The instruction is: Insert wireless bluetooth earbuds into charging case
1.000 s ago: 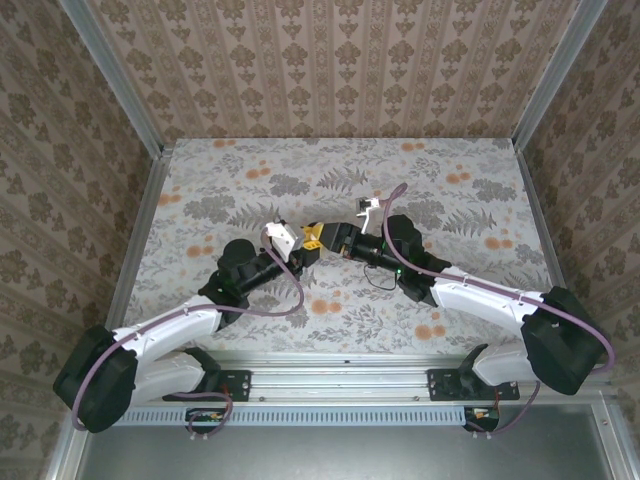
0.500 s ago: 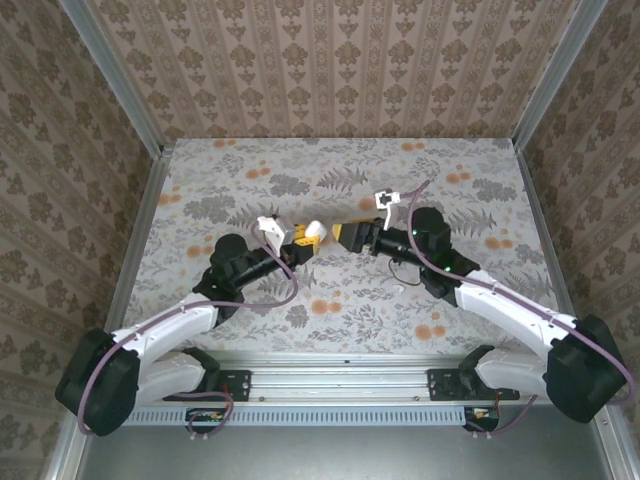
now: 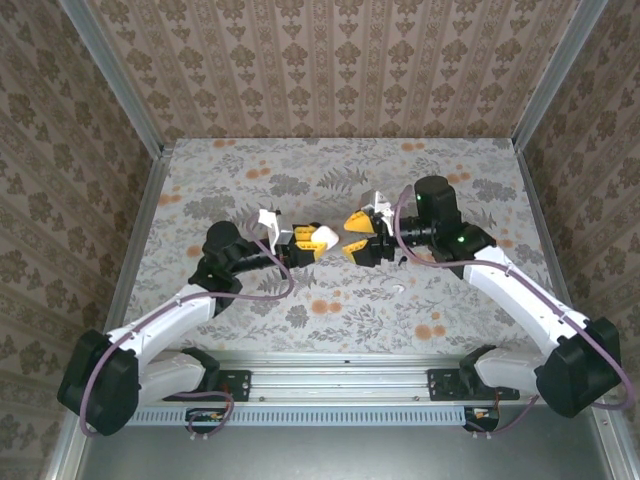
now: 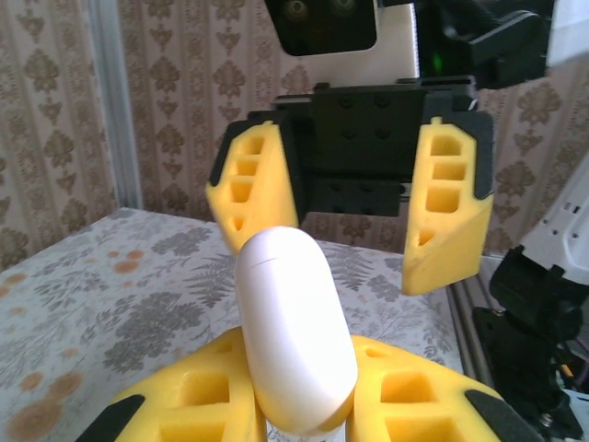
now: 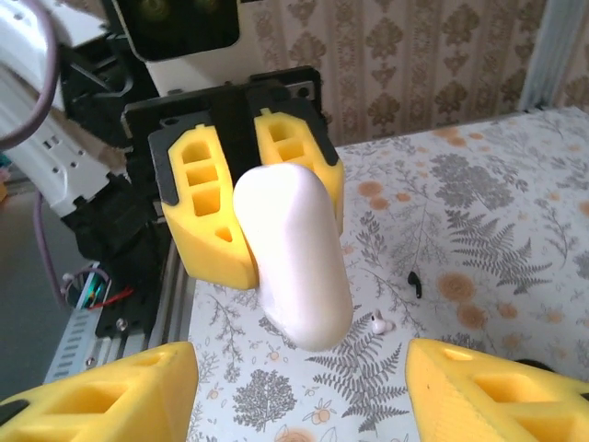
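While the left gripper (image 3: 305, 243) clamps the glossy white pebble-shaped plastic charging case (image 3: 324, 237), the right gripper (image 3: 352, 236) faces it at 3 o'clock, jaws apart.

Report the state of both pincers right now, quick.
Left pincer: closed, holding the white charging case.
Right pincer: open, holding nothing.
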